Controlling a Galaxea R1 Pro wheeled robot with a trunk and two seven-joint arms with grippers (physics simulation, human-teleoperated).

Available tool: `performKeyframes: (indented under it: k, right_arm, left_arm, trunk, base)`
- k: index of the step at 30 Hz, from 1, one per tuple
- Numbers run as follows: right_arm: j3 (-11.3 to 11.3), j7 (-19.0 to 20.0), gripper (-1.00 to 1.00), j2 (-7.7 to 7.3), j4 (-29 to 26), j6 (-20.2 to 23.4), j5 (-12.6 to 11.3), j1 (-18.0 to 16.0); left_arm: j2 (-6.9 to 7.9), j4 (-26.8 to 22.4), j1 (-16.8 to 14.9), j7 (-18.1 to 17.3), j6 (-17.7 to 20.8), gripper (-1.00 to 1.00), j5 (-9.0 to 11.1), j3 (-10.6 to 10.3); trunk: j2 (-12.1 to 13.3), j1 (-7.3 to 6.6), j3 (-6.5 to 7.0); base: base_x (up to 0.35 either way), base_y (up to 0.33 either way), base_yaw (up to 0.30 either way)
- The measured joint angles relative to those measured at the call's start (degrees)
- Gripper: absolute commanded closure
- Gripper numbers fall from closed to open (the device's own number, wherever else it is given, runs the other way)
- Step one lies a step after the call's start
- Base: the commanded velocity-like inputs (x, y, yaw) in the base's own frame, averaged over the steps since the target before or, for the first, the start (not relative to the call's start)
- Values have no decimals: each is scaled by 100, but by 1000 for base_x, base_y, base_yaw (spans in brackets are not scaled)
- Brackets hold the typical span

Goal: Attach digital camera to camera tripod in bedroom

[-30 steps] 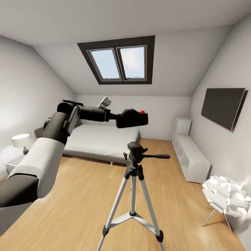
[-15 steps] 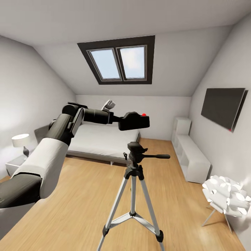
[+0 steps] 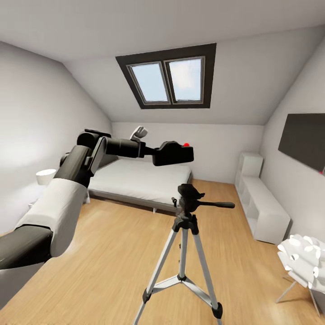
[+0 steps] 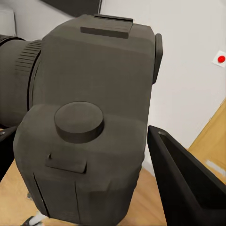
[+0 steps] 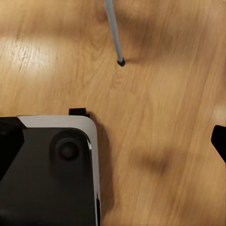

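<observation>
My left gripper (image 3: 158,152) is shut on the digital camera (image 3: 174,153), a chunky black body with a red button on top, held out level at arm's length. In the left wrist view the camera (image 4: 84,127) sits between the gripper's fingers (image 4: 188,183). The camera tripod (image 3: 188,198) stands on the wood floor, its black head and long pan handle below and slightly right of the held camera, with a clear gap between them. My right gripper (image 5: 113,141) hangs open over the floor beside the robot's base (image 5: 52,179).
The grey bed (image 3: 140,180) lies behind the tripod under the skylight (image 3: 169,79). A low white shelf unit (image 3: 266,210) runs along the right wall below a black wall panel (image 3: 304,137). A white petal lamp (image 3: 304,259) stands at the right. A thin silver leg (image 5: 114,33) crosses the floor.
The head view has swung, so the room slides right in the picture. The left arm has eased the camera slightly forward; it stays gripped above the tripod head.
</observation>
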Motion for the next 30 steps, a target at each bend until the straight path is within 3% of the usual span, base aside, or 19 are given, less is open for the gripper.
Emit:
performKeyframes:
  k: [4,7,19,25,30]
  right_arm:
    - [0,1,-100,-1,-3,1,-1,2]
    - [0,0,-100,-1,-2,0,0,2]
    - [0,1,-100,-1,-2,1,0,2]
    - [0,1,-100,-1,-2,1,0,2]
    - [0,0,-100,-1,-3,1,0,2]
  left_arm:
    - [75,-128,0,-199,7,100,5,12]
    - [235,-198,0,-786,-10,100,6,13]
    - [275,-321,3,-1068,-38,100,6,-2]
    - [276,-402,20,-1241,-263,100,6,-3]
    - [276,-562,142,-1554,-368,100,11,-3]
  trunk:
    - [0,0,-2]
    - [0,0,-3]
    - [0,0,-3]
    - [0,0,-3]
    - [0,0,-3]
  base:
    - [0,0,69]
    - [0,0,11]
    - [0,0,1]
    - [0,0,0]
    - [0,0,0]
